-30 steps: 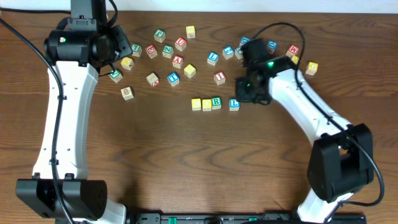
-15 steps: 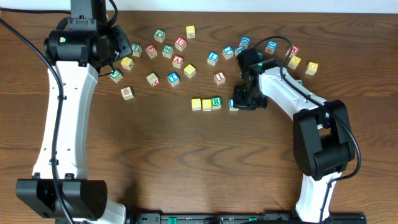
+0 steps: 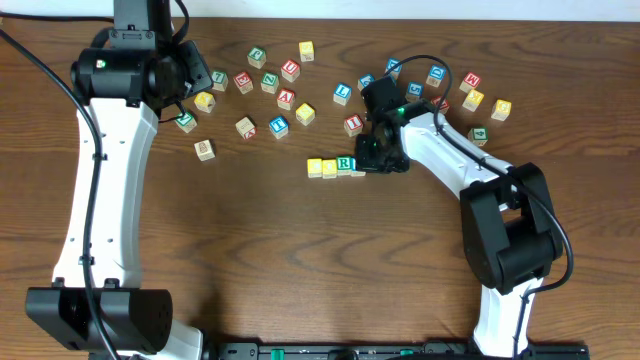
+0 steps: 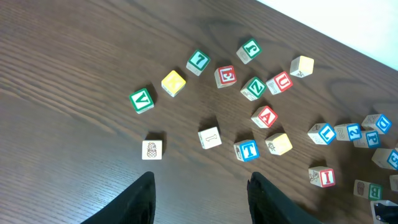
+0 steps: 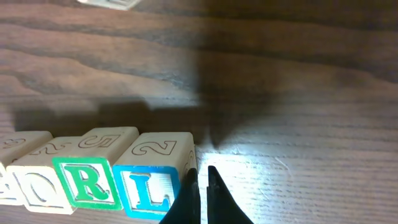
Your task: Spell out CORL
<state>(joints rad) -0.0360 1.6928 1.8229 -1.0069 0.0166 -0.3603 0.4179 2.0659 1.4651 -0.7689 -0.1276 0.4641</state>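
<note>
A row of four letter blocks lies at the table's middle. In the right wrist view the blue L block touches the green R block, with the O block and a block cut off by the frame's edge further left. My right gripper is shut and empty, its tips against the L block's right side. In the overhead view it covers most of the L block, beside the R block. My left gripper is open and empty, high above the back left.
Many loose letter blocks lie scattered along the back of the table, such as a red A block, a blue T block and a plain pineapple block. Another cluster lies behind the right arm.
My right gripper has slid left, pushing the L block along until it meets the R block. The left arm has not moved.
</note>
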